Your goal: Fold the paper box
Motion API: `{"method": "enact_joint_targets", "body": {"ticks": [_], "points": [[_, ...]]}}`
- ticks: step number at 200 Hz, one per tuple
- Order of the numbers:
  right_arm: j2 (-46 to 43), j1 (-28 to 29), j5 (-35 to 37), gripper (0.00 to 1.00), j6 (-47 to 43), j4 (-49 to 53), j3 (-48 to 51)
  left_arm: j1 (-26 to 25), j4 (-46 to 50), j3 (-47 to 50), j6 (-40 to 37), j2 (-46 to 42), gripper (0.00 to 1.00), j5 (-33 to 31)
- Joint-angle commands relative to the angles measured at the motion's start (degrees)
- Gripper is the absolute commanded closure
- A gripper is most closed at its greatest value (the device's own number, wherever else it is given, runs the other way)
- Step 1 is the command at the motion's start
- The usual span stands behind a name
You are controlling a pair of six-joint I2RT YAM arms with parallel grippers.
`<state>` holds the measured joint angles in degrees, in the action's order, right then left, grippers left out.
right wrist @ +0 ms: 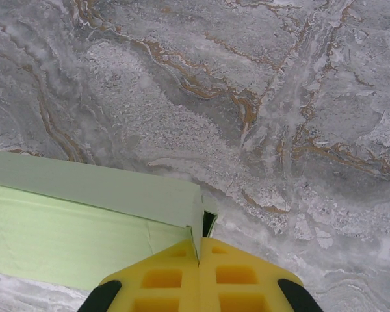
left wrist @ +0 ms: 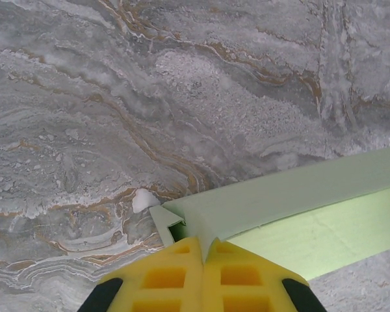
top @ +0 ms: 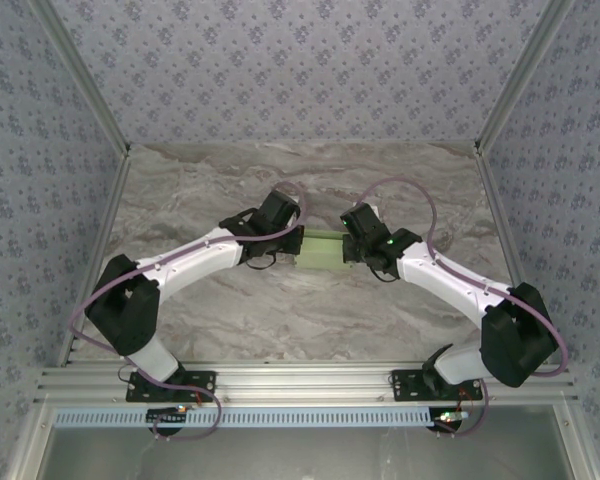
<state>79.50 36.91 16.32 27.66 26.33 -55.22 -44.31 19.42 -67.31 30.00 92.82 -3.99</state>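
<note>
Mid-frame, my left jaws and right jaws each pinch an end of the paper box (top: 322, 250), mid-fold; next, I reckon, square its creases.

I see the paper box (top: 322, 250) at mid-frame in the top view: pale green card folded into a long narrow strip running left to right, with one panel standing up along its length.

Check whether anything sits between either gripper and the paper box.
Nothing visible does. The left gripper is shut on the paper box at its left end, the right gripper at its right end; the yellow fingers pinch the card directly.
</note>
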Motion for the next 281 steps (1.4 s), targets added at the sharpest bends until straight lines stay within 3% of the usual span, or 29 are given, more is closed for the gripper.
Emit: {"method": "enact_joint_targets", "body": {"ticks": [1, 67, 127, 197, 281], "points": [[-0.5, 0.1, 0.5, 1.0, 0.5, 0.1, 0.9, -0.5, -3.0, 0.3, 3.1, -0.9, 1.0, 0.2], [-0.5, -0.5, 0.9, 1.0, -0.6, 0.1, 1.4, -1.2, -4.8, 6.4, -0.3, -2.7, 1.0, -4.8], [-0.9, 0.5, 1.8, 1.0, -4.8, -3.1, 4.5, -4.2, -13.1, 14.8, -2.1, -4.5, 1.0, -7.2], [-1.6, 3.4, 6.8, 1.0, -5.9, -6.6, 8.7, -5.4, -19.0, 18.7, -1.6, -7.3, 0.88, -8.0], [-1.4, 4.8, 9.4, 1.0, -5.1, -4.9, 6.8, -5.2, -17.5, 20.1, -2.0, -15.7, 0.68, -3.9]]}}
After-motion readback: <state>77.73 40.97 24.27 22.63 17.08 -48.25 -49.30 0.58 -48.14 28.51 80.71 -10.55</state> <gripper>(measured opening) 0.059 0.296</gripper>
